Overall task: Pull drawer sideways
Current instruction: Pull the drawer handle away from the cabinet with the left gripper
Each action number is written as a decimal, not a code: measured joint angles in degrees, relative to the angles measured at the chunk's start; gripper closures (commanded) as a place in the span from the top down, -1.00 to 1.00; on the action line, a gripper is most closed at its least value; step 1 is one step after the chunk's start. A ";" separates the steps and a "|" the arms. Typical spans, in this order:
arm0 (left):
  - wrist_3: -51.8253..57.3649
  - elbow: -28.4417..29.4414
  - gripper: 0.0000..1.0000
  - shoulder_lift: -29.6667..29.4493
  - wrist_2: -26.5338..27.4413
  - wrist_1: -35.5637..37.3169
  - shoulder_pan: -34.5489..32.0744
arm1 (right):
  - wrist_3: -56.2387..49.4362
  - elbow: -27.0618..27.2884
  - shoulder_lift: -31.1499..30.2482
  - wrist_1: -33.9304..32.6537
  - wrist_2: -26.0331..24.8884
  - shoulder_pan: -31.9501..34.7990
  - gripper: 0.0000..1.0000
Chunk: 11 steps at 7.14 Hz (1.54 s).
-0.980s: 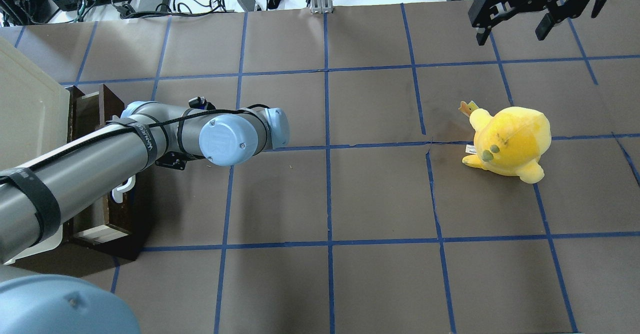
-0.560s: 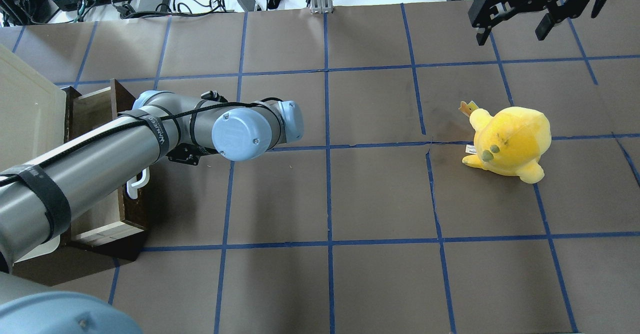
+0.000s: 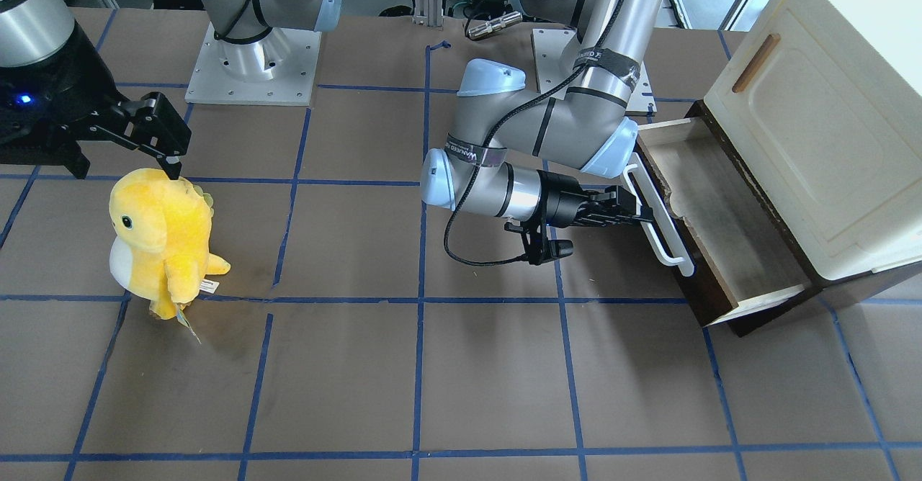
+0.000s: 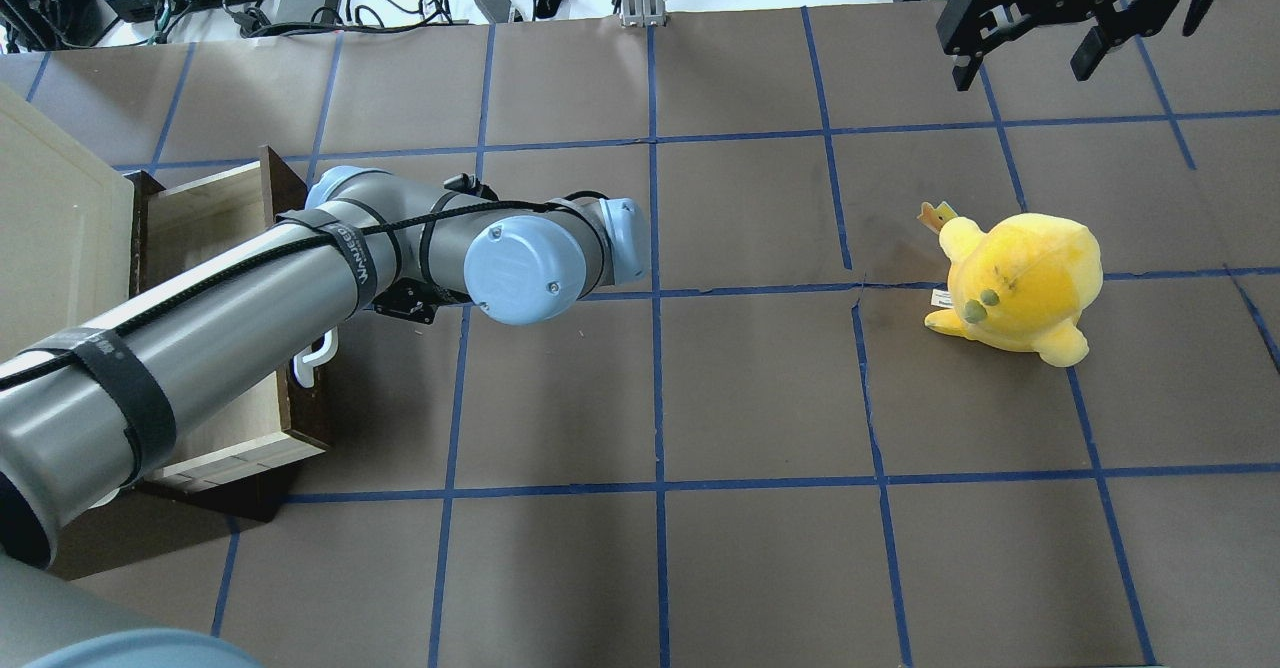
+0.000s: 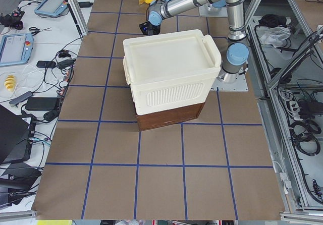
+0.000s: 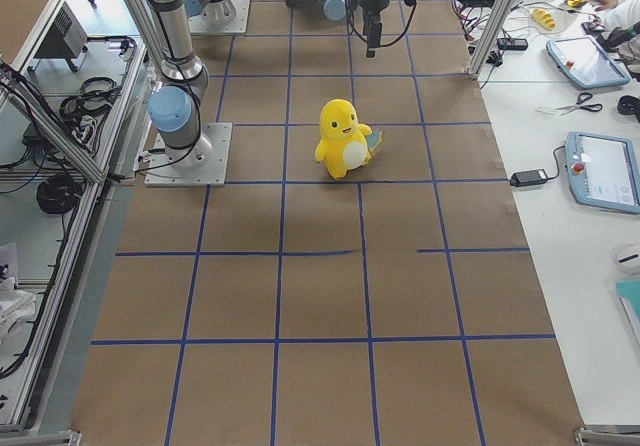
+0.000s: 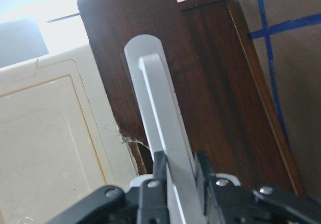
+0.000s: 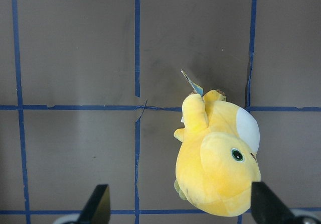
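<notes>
The drawer (image 3: 720, 200) stood partly open beneath the cream cabinet (image 3: 814, 128). Its dark brown front bore a long white handle (image 3: 666, 240); the inside was pale wood.

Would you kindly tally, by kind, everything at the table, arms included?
Arms: 2 (left arm, right arm)
Cabinet: 1
Drawer: 1
Plush toy: 1
Total: 5
</notes>
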 measured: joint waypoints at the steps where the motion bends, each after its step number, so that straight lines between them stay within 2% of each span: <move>1: 0.11 0.13 -1.00 -0.14 0.00 0.03 -0.51 | 0.00 0.00 0.00 0.00 0.00 0.00 1.00; 2: 0.19 0.18 -0.72 -0.22 0.03 0.05 -0.87 | 0.00 0.00 0.00 0.00 0.00 0.00 1.00; 3: 0.22 0.20 0.46 -0.25 0.09 0.04 -1.04 | 0.00 0.00 0.00 0.00 0.00 0.00 1.00; 4: 0.25 0.25 0.99 -0.25 0.32 0.05 -1.13 | 0.00 0.00 0.00 0.01 0.00 0.00 1.00; 9: 0.40 0.55 1.00 0.65 0.33 0.36 -1.11 | 0.00 0.00 0.00 0.00 0.02 0.00 1.00; 10: 1.45 1.27 1.00 1.72 -0.92 0.51 -1.07 | 0.00 0.00 0.00 0.00 0.01 0.00 1.00; 11: 3.84 3.37 1.00 3.59 -4.51 0.57 -1.19 | 0.00 0.00 -0.01 0.00 0.00 0.00 1.00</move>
